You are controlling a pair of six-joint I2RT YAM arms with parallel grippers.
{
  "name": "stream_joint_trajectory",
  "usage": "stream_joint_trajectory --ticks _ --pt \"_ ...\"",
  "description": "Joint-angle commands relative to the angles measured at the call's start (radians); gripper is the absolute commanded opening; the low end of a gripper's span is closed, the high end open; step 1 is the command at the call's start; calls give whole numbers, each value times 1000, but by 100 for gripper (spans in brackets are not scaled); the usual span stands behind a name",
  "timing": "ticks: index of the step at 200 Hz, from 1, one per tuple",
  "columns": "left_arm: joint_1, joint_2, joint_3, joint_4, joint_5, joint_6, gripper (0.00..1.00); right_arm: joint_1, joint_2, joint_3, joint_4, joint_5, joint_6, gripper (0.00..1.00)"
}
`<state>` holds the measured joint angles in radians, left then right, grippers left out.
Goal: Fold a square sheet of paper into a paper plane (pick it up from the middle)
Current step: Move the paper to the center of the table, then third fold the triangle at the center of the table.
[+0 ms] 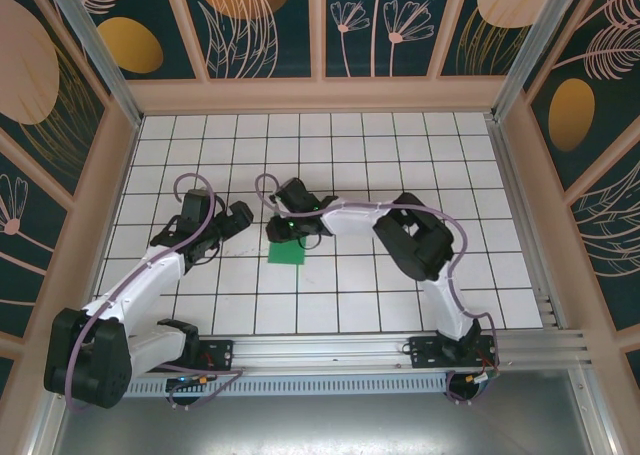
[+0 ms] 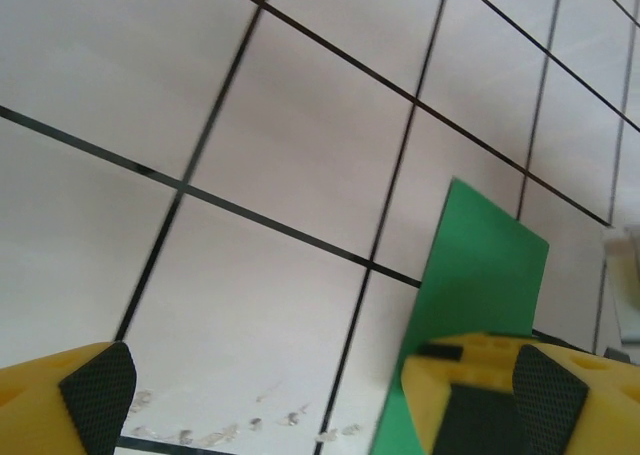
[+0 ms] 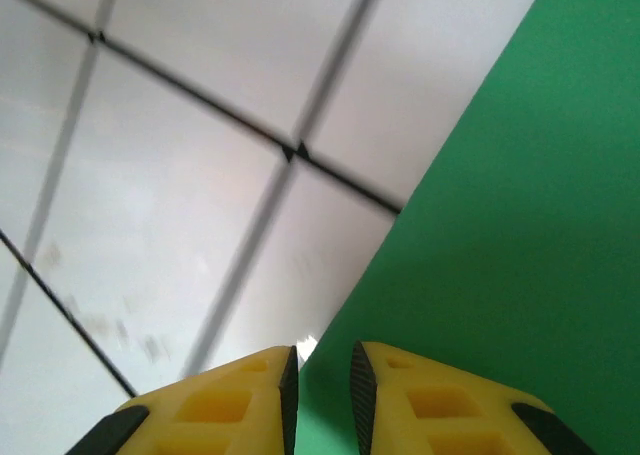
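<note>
- Two grippers flank the work in the top view. The left gripper (image 1: 238, 218) is at 10 o'clock of the square sheet of paper (image 1: 287, 252), and the right gripper (image 1: 287, 230) is right over its left edge.
- The square sheet of paper is bright green and lies near the centre of the white grid table (image 1: 400, 145). About one tile of green shows from above, and part may be hidden under the right gripper. No plane shape yet.
- Left gripper (image 2: 320, 400): jaws spread wide with nothing between them. The square sheet of paper (image 2: 480, 285) lies toward its 4 o'clock in the left wrist view.
- Right gripper (image 3: 322, 375): jaws nearly together with a slim gap left. The green edge of the square sheet of paper (image 3: 520, 225) runs into that gap, but I cannot tell whether it is actually pinched.
- Risk: the contact looks to be at an edge, not the middle. Thin paper would likely droop, swing or tear on a lift.
- Risk: if the pads miss, a lift comes up empty or drags the paper across the tiles.
- Risk: downward pad pressure could set a stray crease and spoil later folds.
- Risk: the grippers are near each other, so the left moving in could knock the right.
</note>
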<state>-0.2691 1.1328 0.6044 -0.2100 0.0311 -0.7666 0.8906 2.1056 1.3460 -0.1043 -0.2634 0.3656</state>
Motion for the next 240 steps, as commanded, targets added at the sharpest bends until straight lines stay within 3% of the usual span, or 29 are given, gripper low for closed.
stream_joint_trajectory --ticks 1,17,36,55,76,121,154,182,240 --pt "5 6 -2 61 89 48 99 -27 -49 -156 -177 -27 -227 27" --pt "5 18 1 79 134 53 99 -28 -101 -188 -186 -43 -254 28" --pt "3 25 -26 140 199 44 98 -32 -182 -201 -141 -48 -171 33" --pt "1 33 -48 204 260 15 94 -43 -293 -248 -53 -71 -27 48" --pt "-18 42 -59 262 311 -18 87 -68 -418 -314 -6 -30 123 57" --pt "-138 147 -18 342 336 -89 73 -184 -576 -502 35 -2 346 63" --pt "-254 298 47 408 333 -136 45 -240 -632 -586 62 -9 423 66" --pt "-304 427 100 432 325 -142 29 -249 -635 -612 79 -42 435 66" --pt "-351 574 153 400 262 -118 13 -245 -608 -620 67 -94 431 62"
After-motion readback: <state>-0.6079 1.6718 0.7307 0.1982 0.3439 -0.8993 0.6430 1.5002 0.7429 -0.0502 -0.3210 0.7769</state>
